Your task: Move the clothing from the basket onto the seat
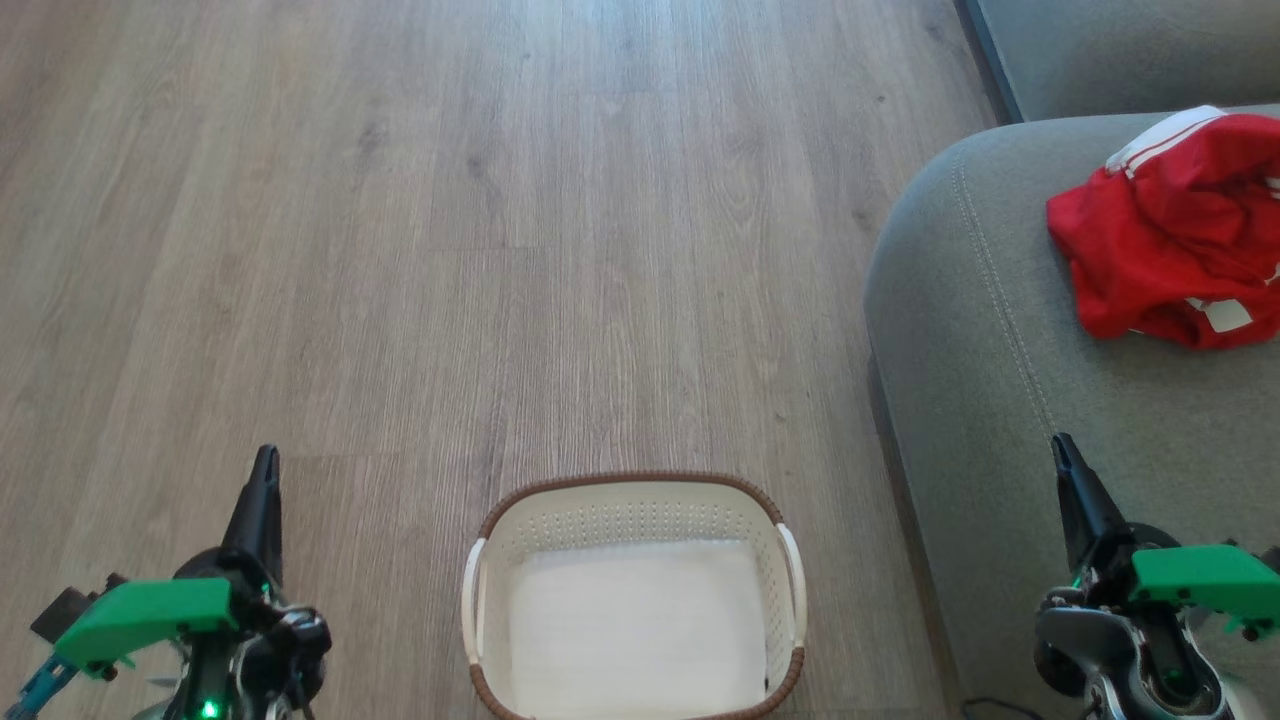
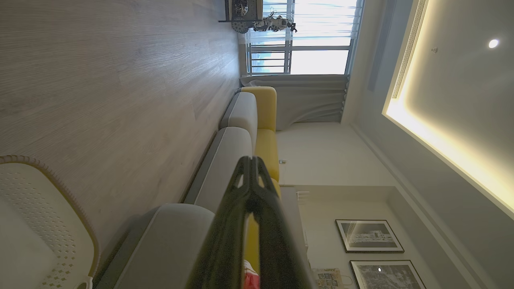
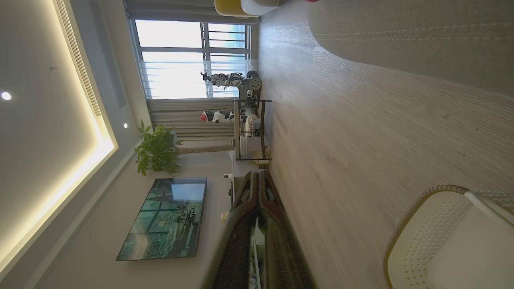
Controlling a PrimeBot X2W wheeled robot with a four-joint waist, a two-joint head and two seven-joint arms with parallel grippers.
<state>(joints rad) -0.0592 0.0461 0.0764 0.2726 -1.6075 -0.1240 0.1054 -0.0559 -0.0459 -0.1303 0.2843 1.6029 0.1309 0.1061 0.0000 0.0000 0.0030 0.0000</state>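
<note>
Flanking the basket (image 1: 630, 478), left gripper (image 1: 266, 456) and right gripper (image 1: 1060, 443) sit pinched closed, empty; clothing (image 1: 1170, 240) lies on seat (image 1: 970, 350), right of basket; probably finished, no regrasp needed.

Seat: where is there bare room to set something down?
The seat is bare along its rounded edge, from the seam across to the clothing, and between the clothing and the right gripper. The clothing crowds its far corner. The floor beyond the basket is bare too.

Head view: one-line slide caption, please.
Red clothing lies on the grey-green seat; the basket on the floor is empty; left gripper and right gripper shut.
</note>
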